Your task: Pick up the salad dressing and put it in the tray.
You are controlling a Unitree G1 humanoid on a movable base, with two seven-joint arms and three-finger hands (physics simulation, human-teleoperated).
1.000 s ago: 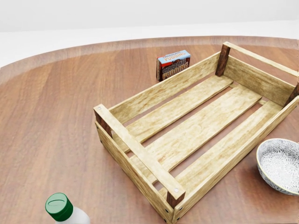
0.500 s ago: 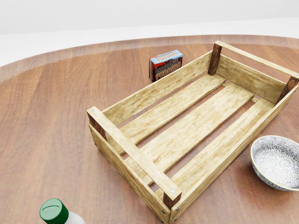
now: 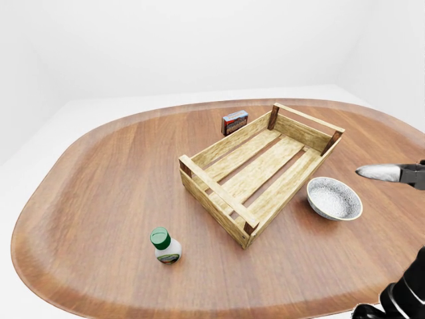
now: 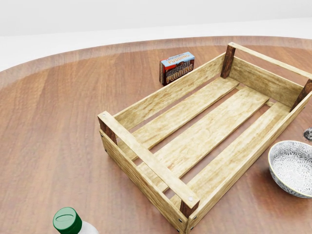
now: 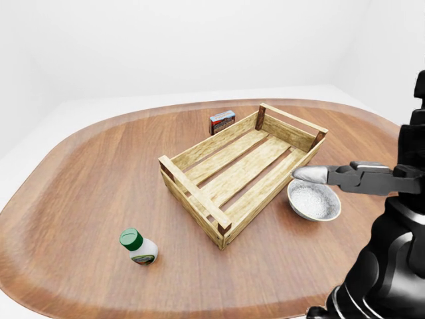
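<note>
Wooden table (image 3: pixel 93 173), rounded, fills most of every view; white floor and walls around it.

Tray (image 3: pixel 198 173) = slatted wooden crate w/ dark corner posts, sits diagonally near table centre, empty inside, long axis running from lower left to upper right in left-eye view.

Robot's right arm (image 5: pixel 392 252) comes in black from the lower right of right-eye view. Right hand (image 5: pixel 352 177) reaches leftward at about the tray's right-side level, w/ one silver-tipped finger (image 5: pixel 309 175) stretched out straight, its tip over the bowl's upper rim in that view; height above the bowl can't be judged. Fingers close round nothing, hand reads as spread and empty. Left hand not visible in any view.

Bowl (image 3: pixel 334 199), white w/ grey pattern, stands on table just beside tray's right long side, apart from it by a narrow gap.

Salad dressing (image 3: pixel 165 245) = small white bottle w/ green cap, upright on table, lower left of tray's near corner in left-eye view, well apart from tray and far from right hand. In head view only cap and shoulder show at bottom edge.

Pudding box (image 4: pixel 177 68), blue/red/brown, stands on its long edge just beyond tray's upper-left long side, close to the tray; contact can't be told.
</note>
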